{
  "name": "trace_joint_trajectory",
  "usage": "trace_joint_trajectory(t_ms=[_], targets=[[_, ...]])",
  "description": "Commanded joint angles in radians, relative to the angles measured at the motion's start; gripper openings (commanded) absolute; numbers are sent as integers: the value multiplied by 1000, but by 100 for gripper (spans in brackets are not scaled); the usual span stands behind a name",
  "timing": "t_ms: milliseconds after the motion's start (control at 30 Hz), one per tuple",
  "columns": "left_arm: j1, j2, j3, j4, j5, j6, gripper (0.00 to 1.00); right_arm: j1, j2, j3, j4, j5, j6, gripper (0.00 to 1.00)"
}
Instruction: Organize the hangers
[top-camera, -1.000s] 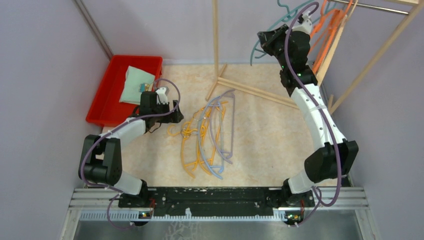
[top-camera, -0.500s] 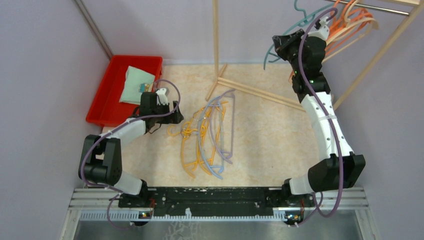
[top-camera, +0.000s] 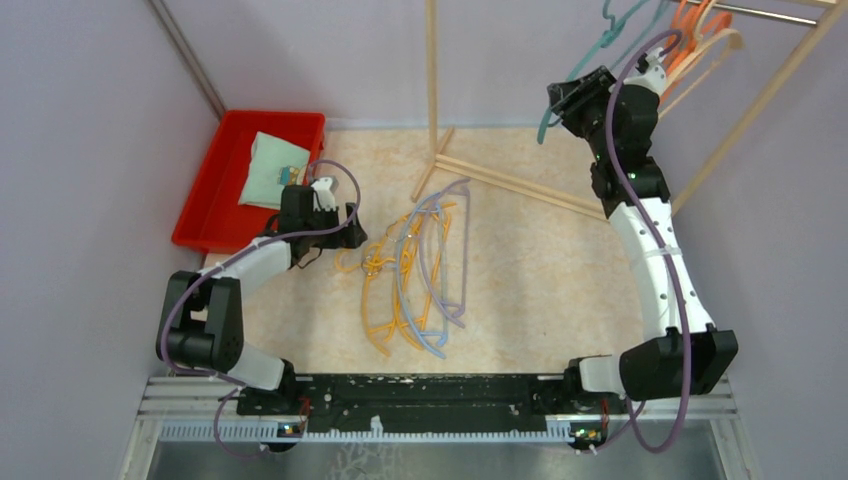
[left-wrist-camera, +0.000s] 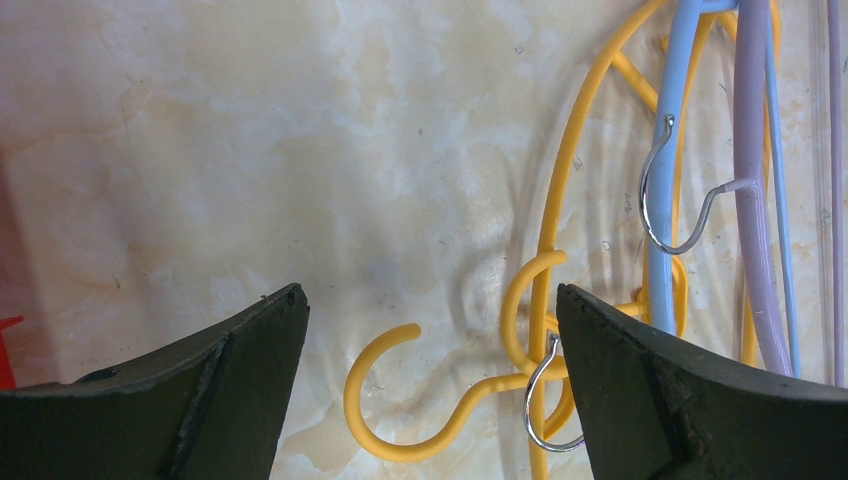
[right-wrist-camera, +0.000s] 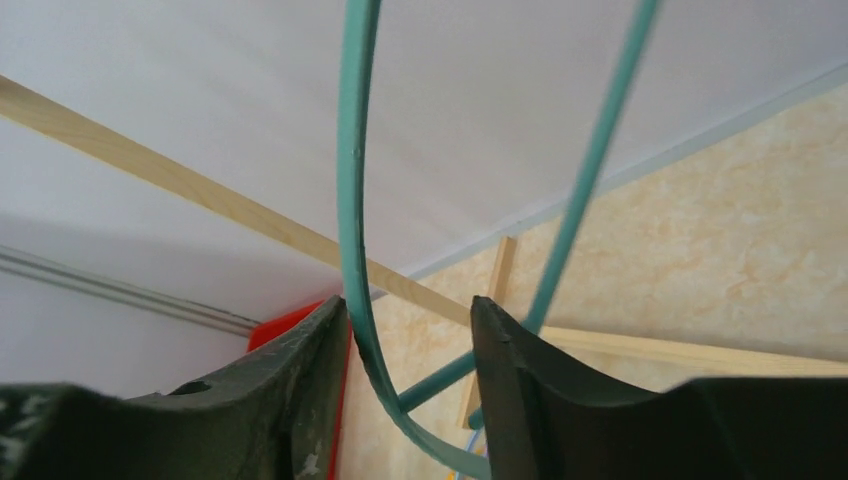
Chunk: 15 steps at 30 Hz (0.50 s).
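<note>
While your right arm stretches up toward the far right corner, its tool (right-wrist-camera: 408, 305) stands partly open, the jaws apart with one thin strand of a teal hanger (right-wrist-camera: 350, 180) running between them. In the right wrist view that strand lies close against one finger and clear of the other, so the tool brackets the hanger without clamping it. A second teal strand crosses farther off, in front of the pale wall. From the top view you see the teal hanger rising from the tool to the top edge of the picture, beside the orange hangers (top-camera: 690, 22) and a beige hanger (top-camera: 718, 48) bunched under the rail (top-camera: 770, 14) of the wooden rack. Whether the teal hook sits on that rail, you cannot tell.

Your left tool (left-wrist-camera: 428, 300) is wide open and holds nothing. It hovers low over the counter (top-camera: 540, 270) at the left edge of the loose pile of hangers (top-camera: 415, 270), which lies mid-counter between the two arms. Between its fingers, down on the marbled surface, curls the hook of a yellow hanger (left-wrist-camera: 562, 190). Just to the right a light blue hanger (left-wrist-camera: 660, 260) and a lavender hanger (left-wrist-camera: 752, 120) lie across the yellow one, their strands side by side.

At the far left a red bin (top-camera: 215, 180) holds a folded cloth (top-camera: 270, 165), well apart from the pile.
</note>
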Motion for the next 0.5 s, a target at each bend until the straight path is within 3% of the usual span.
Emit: trace_joint_trajectory(t_ms=[0,33,100,467], targets=[[4,-31,-5,9,16,6,98,-10,-87,18,-9,24,-28,64],[4,-31,-4,9,16,6,98,-10,-97,25,-19,21,-34,75],[3,-29,-4,10,15,6,98,-10,-118,46,-46,23,-50,80],[3,-6,5,22,30,-3,98,-8,-246,153,-191,115,-263,87]])
